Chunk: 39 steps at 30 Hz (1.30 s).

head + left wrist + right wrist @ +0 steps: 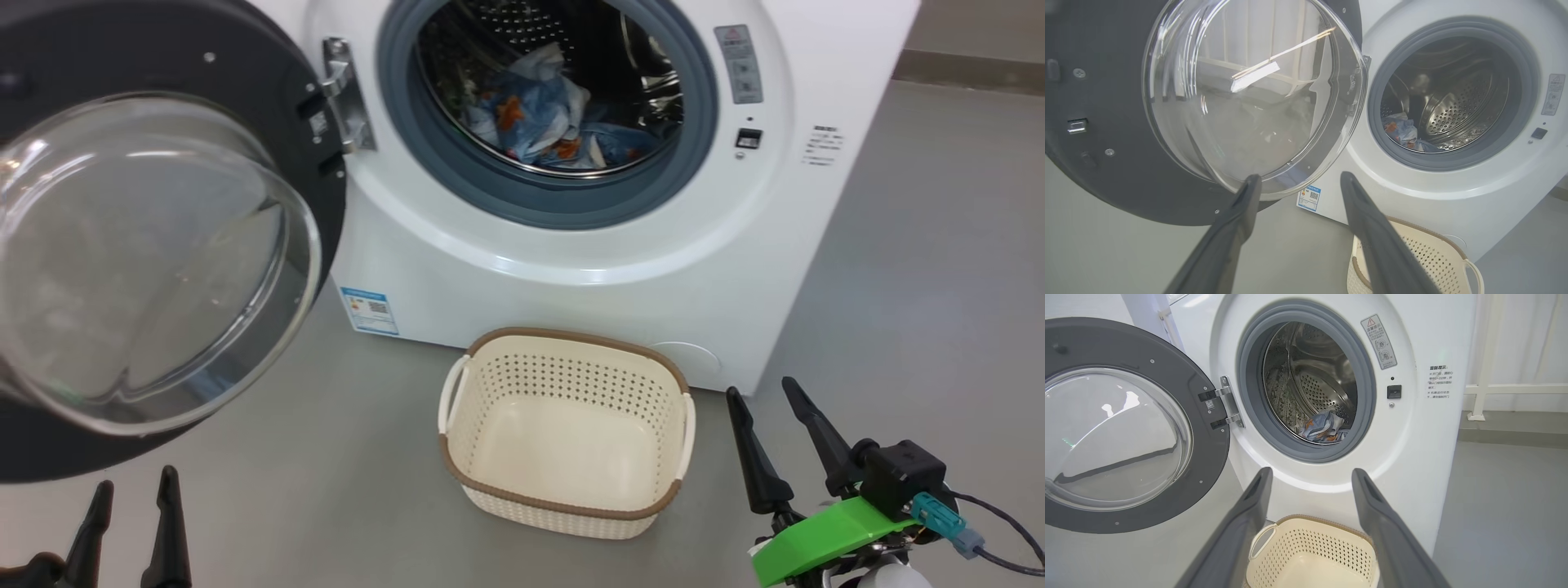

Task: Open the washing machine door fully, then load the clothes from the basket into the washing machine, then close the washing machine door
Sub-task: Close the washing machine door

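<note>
Head view: the washing machine door (269,98), glossy black with bulging clear glass, hangs open at left, cropped by the frame; the clothes (535,122) lie in the drum of the washing machine (571,269), the perforated basket (563,384) on the floor before it. Left wrist view: left gripper (1300,177) fingers spread, holding nothing. Right wrist view: right gripper (1311,471) likewise spread, basket cropped below.

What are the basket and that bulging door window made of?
The basket looks like matte cream plastic, moulded with rows of holes and a brown woven-look rim. The door window seems clear glass or hard plastic: see-through, glossy, with sharp reflections.
</note>
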{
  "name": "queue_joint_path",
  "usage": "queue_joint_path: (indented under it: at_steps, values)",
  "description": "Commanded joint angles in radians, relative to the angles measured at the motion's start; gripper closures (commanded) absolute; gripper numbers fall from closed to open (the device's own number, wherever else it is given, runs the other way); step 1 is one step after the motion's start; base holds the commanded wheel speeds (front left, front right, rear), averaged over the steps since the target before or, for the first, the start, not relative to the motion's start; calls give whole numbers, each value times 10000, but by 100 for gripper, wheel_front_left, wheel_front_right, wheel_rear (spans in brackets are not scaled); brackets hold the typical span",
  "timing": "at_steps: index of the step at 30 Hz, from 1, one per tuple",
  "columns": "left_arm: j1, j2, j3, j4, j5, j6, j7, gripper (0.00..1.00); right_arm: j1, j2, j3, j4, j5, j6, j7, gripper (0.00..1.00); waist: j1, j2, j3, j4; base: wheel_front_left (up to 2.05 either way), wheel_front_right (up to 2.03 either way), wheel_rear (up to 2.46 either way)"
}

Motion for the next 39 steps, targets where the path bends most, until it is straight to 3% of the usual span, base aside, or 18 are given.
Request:
queue_joint_path:
  at_steps: [1, 22, 39]
  values:
    - [-557, 165, 444, -109, 105, 9, -63, 0, -344, -24, 335, -173, 70, 16, -48, 0, 0, 0, -60, 407, 0, 0, 0]
    - [-822, 44, 575, 446, 174, -21, -63, 0, -460, -24, 618, 100, 39, 16, -48, 0, 0, 0, -30, 1688, 0, 0, 0]
    - [-959, 143, 673, 273, 169, -27, -63, 0, -399, -24, 647, 158, 115, 16, -48, 0, 0, 0, -123, 1880, 0, 0, 0]
